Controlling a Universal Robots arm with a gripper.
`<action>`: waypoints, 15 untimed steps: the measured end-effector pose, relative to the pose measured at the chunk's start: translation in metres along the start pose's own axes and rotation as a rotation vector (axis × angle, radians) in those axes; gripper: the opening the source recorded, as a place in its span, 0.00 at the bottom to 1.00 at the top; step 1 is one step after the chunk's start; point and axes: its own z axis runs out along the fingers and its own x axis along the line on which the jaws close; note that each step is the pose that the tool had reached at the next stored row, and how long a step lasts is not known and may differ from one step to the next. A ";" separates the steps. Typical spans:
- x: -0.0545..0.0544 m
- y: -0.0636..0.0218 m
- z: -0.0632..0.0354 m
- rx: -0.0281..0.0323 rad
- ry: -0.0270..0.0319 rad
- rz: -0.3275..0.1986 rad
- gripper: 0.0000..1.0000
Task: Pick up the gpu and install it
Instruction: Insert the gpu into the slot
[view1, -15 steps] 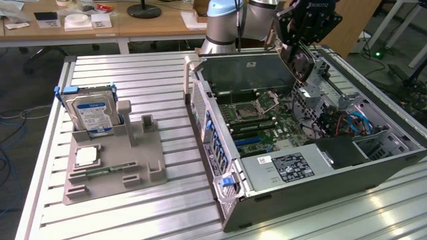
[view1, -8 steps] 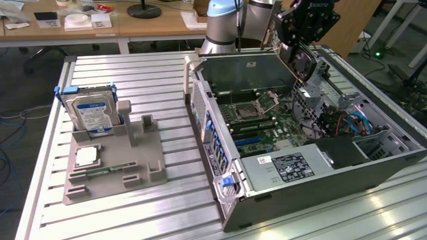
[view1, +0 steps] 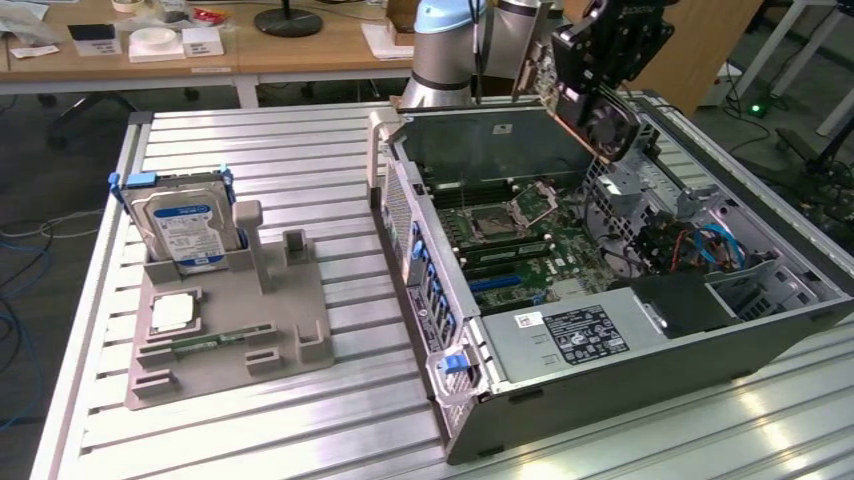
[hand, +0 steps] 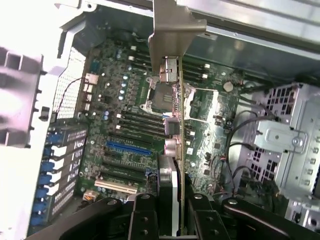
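Observation:
My gripper (view1: 607, 45) hangs above the far side of the open computer case (view1: 461, 380), shut on the gpu (view1: 598, 110). The gpu is a flat card with a brownish edge and a round fan, held tilted over the case's back corner. In the wrist view the gpu (hand: 174, 125) runs edge-on away from my gripper (hand: 170, 202), with its silver bracket (hand: 172, 30) at the far end. Below it lies the green motherboard (hand: 125, 100) with its blue slot (hand: 127, 148) and the processor socket. The card is well above the board and touches nothing.
A grey fixture (view1: 287, 330) at the exterior view's left holds an upright hard drive (view1: 187, 225), a small square chip (view1: 174, 312) and a memory stick (view1: 207, 343). Inside the case are a labelled power supply (view1: 581, 335), a metal drive cage (hand: 285, 135) and loose cables (view1: 707, 245).

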 end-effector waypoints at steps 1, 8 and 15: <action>0.000 0.0000 0.0000 -0.0004 0.0006 -0.018 0.28; 0.000 0.0000 0.0000 -0.0021 0.0045 -0.132 0.28; 0.000 0.0000 0.0001 -0.0040 0.0083 -0.249 0.28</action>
